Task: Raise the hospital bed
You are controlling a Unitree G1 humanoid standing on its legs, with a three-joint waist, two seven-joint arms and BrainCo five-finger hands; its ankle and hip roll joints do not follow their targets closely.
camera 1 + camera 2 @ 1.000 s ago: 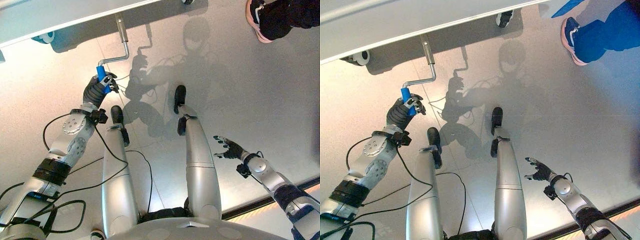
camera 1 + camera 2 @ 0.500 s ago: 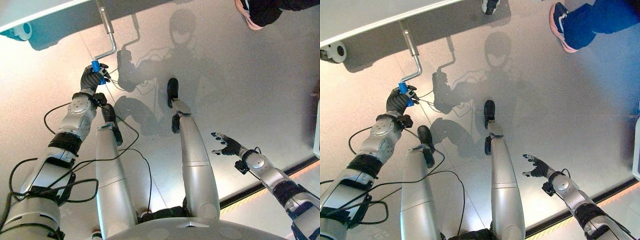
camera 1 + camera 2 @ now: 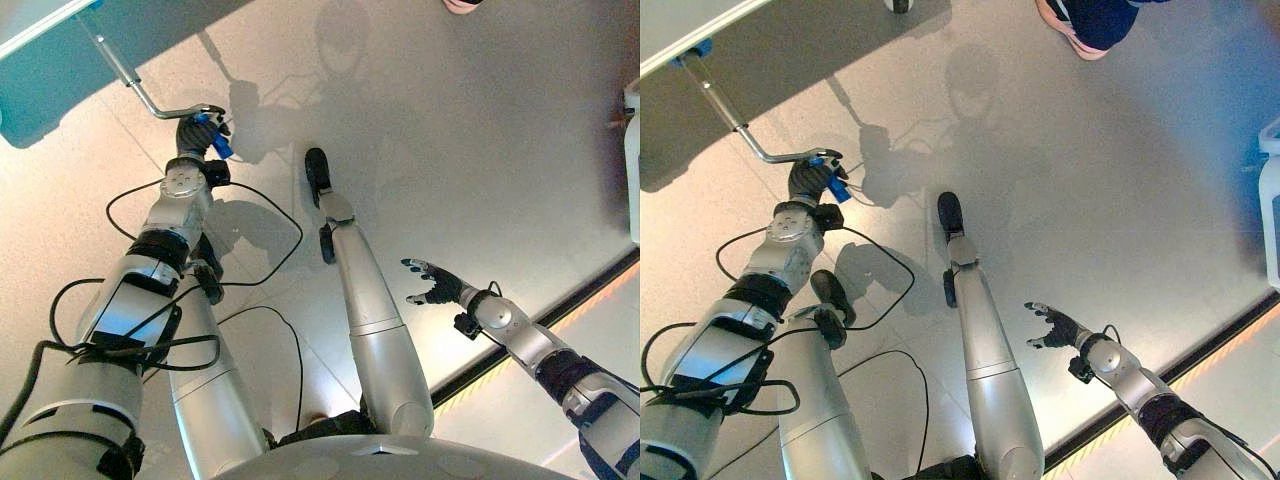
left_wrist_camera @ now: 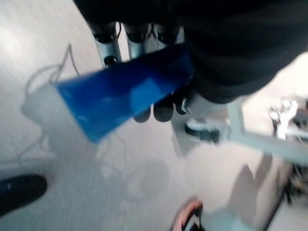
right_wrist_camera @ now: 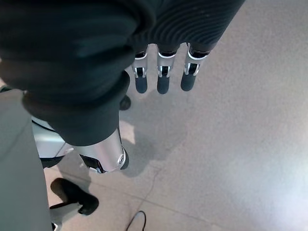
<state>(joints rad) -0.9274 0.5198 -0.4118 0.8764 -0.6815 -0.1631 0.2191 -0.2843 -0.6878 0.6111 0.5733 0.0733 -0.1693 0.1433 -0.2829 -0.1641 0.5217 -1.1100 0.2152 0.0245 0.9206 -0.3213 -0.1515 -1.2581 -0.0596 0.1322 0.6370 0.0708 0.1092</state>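
left hand (image 3: pixel 199 135) clenched on blue grip (image 4: pixel 122 95) of crank (image 3: pixel 740 131) under bed (image 3: pixel 680 25) | right hand (image 3: pixel 432 285) released, idle | risk: grip slips out mid-turn, bed stalls

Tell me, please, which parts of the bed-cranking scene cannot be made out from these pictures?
- Hospital bed: cut off by the eye views' top edge.
- Blue handle: blurred in the left wrist view, partly covered by the left hand.
- Person's shoe: cut by the top edge.
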